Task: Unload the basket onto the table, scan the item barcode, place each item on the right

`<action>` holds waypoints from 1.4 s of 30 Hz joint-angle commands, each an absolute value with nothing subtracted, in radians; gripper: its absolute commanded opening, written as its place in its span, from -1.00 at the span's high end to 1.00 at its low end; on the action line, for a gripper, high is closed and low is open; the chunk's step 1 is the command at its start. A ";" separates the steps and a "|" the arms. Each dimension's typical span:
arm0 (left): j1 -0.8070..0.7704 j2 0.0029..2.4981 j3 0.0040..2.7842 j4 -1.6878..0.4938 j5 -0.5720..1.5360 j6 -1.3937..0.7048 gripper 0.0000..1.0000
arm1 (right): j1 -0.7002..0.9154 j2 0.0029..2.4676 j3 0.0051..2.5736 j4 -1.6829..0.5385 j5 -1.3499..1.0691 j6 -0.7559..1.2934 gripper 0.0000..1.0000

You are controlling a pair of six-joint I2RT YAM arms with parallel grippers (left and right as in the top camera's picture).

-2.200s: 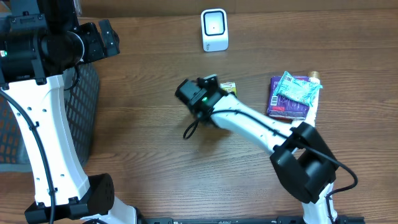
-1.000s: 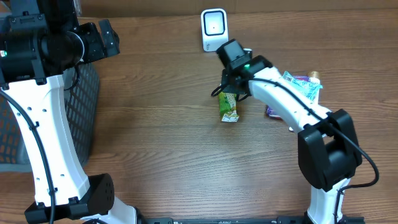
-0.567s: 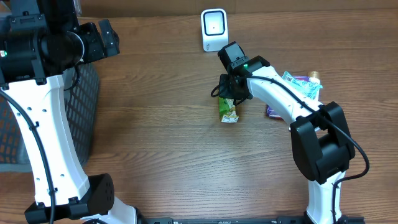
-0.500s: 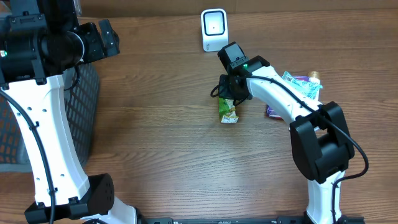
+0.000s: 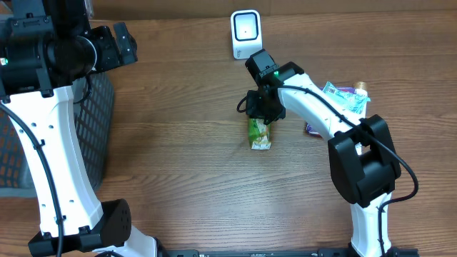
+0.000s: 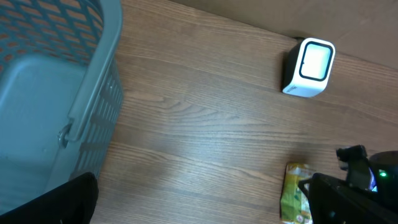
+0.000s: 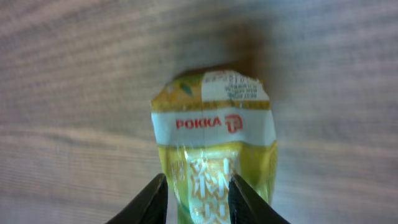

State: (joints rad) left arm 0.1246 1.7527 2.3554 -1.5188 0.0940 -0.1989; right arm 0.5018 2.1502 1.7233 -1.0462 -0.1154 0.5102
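The item is a green and yellow drink pouch [image 5: 260,134] lying on the wooden table in front of the white scanner [image 5: 246,33], label up, its printed end [image 7: 230,87] away from the wrist. My right gripper [image 5: 263,113] hovers over the pouch's back end. Its fingers [image 7: 155,200] stand a little apart over the pouch [image 7: 211,134], which is wider than the gap, and they do not clamp it. My left gripper [image 5: 121,43] is raised at the far left, wide open and empty, looking down on the pouch [image 6: 295,199] and the scanner [image 6: 308,68].
A grey mesh basket [image 5: 96,121] stands at the left edge, under the left arm, and appears again in the left wrist view [image 6: 93,99]. A purple packet [image 5: 325,123] and a teal packet [image 5: 344,100] lie at the right, by the right arm's forearm.
The right gripper has shifted slightly left and toward the front with the pouch, and its jaws have parted from shut. The pouch now rests on the table. The left arm has not moved.
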 commanded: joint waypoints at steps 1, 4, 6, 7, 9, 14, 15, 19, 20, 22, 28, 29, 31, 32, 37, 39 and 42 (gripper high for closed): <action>0.124 1.760 2.371 -1.515 0.097 -0.179 -0.99 | 0.459 2.116 1.861 -1.139 -0.156 0.485 0.35; 0.124 1.760 2.371 -1.515 0.097 -0.179 -0.99 | 0.436 2.078 1.940 -1.255 -0.156 0.486 0.14; 0.124 1.760 2.371 -1.515 0.097 -0.179 -0.99 | 0.429 2.072 1.940 -1.298 -0.160 0.487 -0.08; 0.124 1.760 2.371 -1.515 0.097 -0.179 -0.99 | 0.429 2.072 1.936 -1.311 -0.165 0.487 -0.14; 0.124 1.760 2.371 -1.515 0.097 -0.179 -0.99 | 0.429 2.077 1.884 -1.320 -0.207 0.486 -0.17; 0.124 1.760 2.371 -1.515 0.097 -0.179 -0.99 | 0.409 2.077 1.695 -1.227 -0.381 0.446 0.01; 0.124 1.760 2.371 -1.515 0.097 -0.179 -0.99 | 0.402 2.077 1.671 -1.214 -0.421 0.421 0.00; 0.124 1.760 2.371 -1.515 0.097 -0.179 -0.99 | 0.390 2.077 1.597 -1.176 -0.501 0.388 0.01; 0.124 1.760 2.371 -1.515 0.097 -0.179 -0.99 | 0.392 2.077 1.574 -1.153 -0.516 0.389 0.01; 0.124 1.760 2.371 -1.515 0.097 -0.179 -0.99 | 0.404 2.077 1.547 -1.122 -0.526 0.390 0.01; 0.124 1.760 2.371 -1.515 0.097 -0.179 -0.99 | 0.434 2.077 1.452 -1.008 -0.401 0.510 0.13; 0.124 1.760 2.371 -1.515 0.097 -0.179 -0.99 | 0.435 2.077 1.439 -0.997 -0.365 0.539 0.21; 0.124 1.760 2.371 -1.515 0.097 -0.179 -0.99 | 0.435 2.077 1.420 -0.984 -0.305 0.583 0.86; 0.124 1.760 2.371 -1.515 0.097 -0.179 -0.99 | 0.435 2.077 1.421 -0.990 -0.275 0.597 0.92; 0.124 1.760 2.371 -1.515 0.097 -0.179 -0.99 | 0.436 2.005 1.514 -1.095 -0.066 0.596 0.92; 0.124 1.760 2.371 -1.515 0.097 -0.179 -0.99 | 0.452 1.975 1.570 -1.157 0.051 0.596 0.92; 0.124 1.760 2.371 -1.515 0.097 -0.179 -0.99 | 0.510 1.964 1.655 -1.265 0.267 0.610 0.92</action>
